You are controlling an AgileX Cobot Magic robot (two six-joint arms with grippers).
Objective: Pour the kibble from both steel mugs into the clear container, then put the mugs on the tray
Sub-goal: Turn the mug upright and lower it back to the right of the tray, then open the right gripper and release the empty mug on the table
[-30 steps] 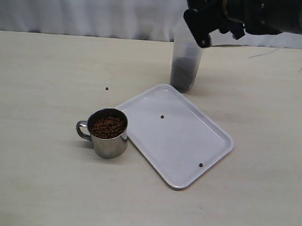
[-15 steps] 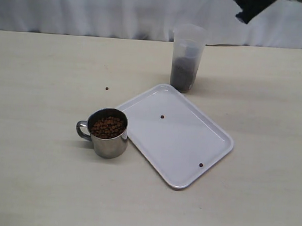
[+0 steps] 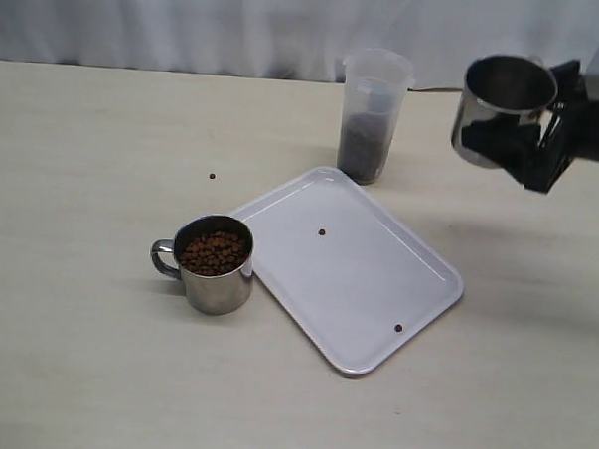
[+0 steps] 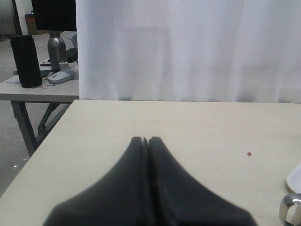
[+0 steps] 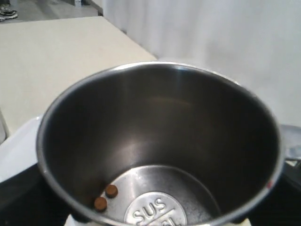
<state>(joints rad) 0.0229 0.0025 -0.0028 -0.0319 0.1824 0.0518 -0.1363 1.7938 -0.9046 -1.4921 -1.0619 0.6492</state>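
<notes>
My right gripper (image 3: 540, 146) is shut on a steel mug (image 3: 502, 106) and holds it in the air, to the right of the clear container (image 3: 372, 113). In the right wrist view this mug (image 5: 160, 141) is nearly empty, with two kibble pellets (image 5: 105, 197) on its bottom. Dark kibble fills the lower part of the container. The second steel mug (image 3: 215, 265) stands on the table, full of kibble (image 3: 215, 252), touching the white tray's (image 3: 376, 288) left edge. My left gripper (image 4: 146, 141) is shut on nothing, well above the table and out of the exterior view.
Two loose pellets lie on the tray, one (image 3: 322, 231) near its middle and one (image 3: 398, 328) near its front corner. Another stray pellet (image 3: 212, 176) lies on the table left of the tray. A white curtain (image 3: 189, 21) closes off the table's far edge.
The right arm left the spot over the container, rose out of view, then came down to the right. The mug it holds now shows its open mouth.
</notes>
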